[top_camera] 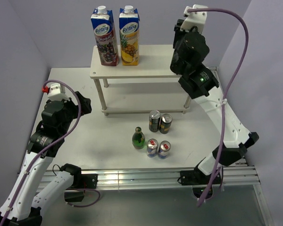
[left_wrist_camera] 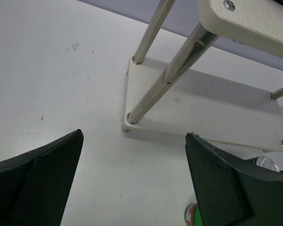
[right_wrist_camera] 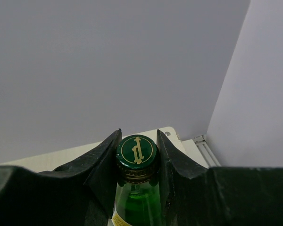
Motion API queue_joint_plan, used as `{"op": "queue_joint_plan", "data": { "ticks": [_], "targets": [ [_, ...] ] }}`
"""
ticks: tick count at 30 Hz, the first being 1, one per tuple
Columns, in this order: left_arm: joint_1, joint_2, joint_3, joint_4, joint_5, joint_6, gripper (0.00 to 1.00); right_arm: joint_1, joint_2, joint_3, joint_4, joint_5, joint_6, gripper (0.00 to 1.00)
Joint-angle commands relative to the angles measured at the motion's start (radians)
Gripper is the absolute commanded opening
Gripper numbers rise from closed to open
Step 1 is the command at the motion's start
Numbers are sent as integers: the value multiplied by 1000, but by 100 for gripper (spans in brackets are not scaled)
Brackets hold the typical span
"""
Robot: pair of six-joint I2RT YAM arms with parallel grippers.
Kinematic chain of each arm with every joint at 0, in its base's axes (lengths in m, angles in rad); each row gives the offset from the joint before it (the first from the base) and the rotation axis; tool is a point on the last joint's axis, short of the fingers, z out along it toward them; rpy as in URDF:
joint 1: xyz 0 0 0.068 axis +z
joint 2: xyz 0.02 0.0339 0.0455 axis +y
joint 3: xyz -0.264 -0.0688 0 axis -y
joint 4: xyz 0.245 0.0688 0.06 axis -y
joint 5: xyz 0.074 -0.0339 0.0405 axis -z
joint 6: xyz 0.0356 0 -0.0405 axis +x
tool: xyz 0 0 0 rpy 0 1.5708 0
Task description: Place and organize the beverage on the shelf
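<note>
Right hand [right_wrist_camera: 137, 141] is clamped on our green bottle [right_wrist_camera: 134, 200] up by the shelf [top_camera: 151, 59] top. Left hand [left_wrist_camera: 133, 141] we see wide apart over the desk [left_wrist_camera: 47, 70].

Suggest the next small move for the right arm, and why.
Probably ease it straight down before any release. The right gripper is shut on a bottle at its top, over the shelf at its right end; the bottle's base is hidden, so contact isn't confirmed.

The green bottle [right_wrist_camera: 132, 205] wears a green cap [right_wrist_camera: 137, 150] with a gold emblem; right pincer [right_wrist_camera: 137, 141] black, shelf [top_camera: 155, 61] white.
</note>
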Motion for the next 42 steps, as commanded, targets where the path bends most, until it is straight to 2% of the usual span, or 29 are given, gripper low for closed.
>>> {"op": "queue_joint_plan", "data": {
  "ticks": [1, 7, 15, 34, 38, 42],
  "targets": [
    [1, -12, -3, 29, 10, 12, 97, -45, 18, 102, 32, -101, 74, 0],
    [3, -13, -4, 28, 6, 15, 97, -103, 90, 144, 9, -131, 102, 0],
    [3, -9, -6, 31, 6, 17, 97, -175, 119, 84, 17, -159, 143, 0],
    [9, -3, -4, 31, 3, 17, 97, -203, 43, -102, 52, -214, 197, 1],
    [10, -1, -6, 31, 1, 15, 97, -197, 26, -140, 58, -230, 206, 9],
    [13, -3, -6, 31, 1, 17, 97, -189, 14, -163, 63, -236, 209, 30]
  ]
}}
